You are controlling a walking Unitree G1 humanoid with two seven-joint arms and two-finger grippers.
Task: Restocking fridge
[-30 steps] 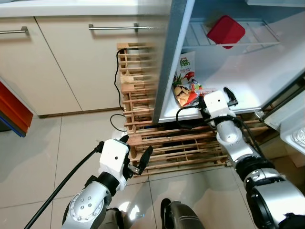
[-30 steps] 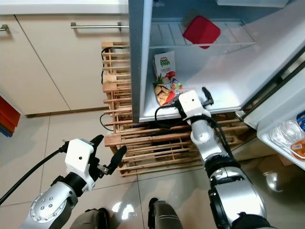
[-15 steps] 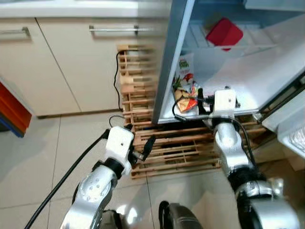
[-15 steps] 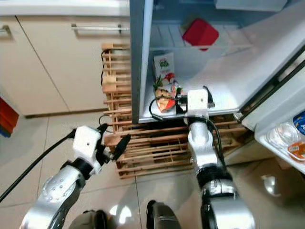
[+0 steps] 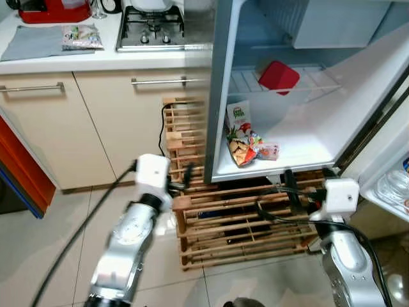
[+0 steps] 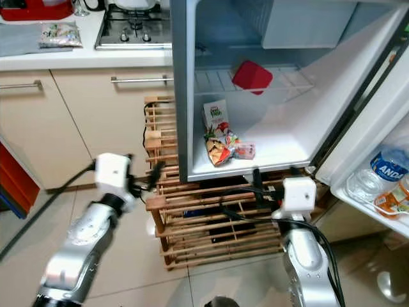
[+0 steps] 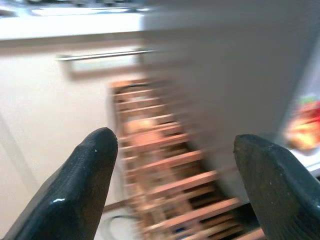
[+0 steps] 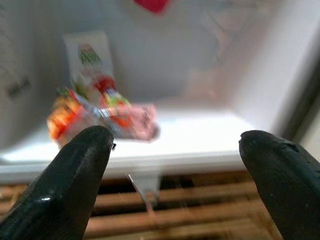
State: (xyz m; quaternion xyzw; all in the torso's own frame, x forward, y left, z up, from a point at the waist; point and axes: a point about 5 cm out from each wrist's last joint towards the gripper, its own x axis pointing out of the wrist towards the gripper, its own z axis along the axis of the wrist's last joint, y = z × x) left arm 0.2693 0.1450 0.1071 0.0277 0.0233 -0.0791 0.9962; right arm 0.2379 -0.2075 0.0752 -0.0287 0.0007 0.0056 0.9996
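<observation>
My right arm has come back out of the fridge [image 5: 220,96] since a second ago, when its jaws were in at the snack bags; the head has also risen, so I now see the bench [image 5: 96,54] and the hob [image 5: 150,25] above the cupboards. The right gripper [image 8: 172,165] hangs just in front of the fridge's bottom lip, above the wooden pallet [image 5: 217,217], jaws spread wide and holding nothing. The left gripper [image 7: 177,165] is raised beside the fridge's side wall, jaws also released and empty, pointing at the pallet and the cupboard.

The stock is in place: a pile of snack bags [image 5: 250,147] lies on the fridge floor near the front edge, the tall green-and-white pouch [image 5: 238,118] leaning upright behind it. A red lidded box [image 5: 278,75] sits tilted on the wire shelf [image 5: 307,83] above. One more packet [image 5: 81,36] lies on the bench, probably next to fetch.

My worry is the pile sitting so close to the lip: a careless swing of the right arm or its trailing cable could drag a bag out onto the pallet. Both wrist views are smeared by motion, so I would not trust them for fine aiming yet.
</observation>
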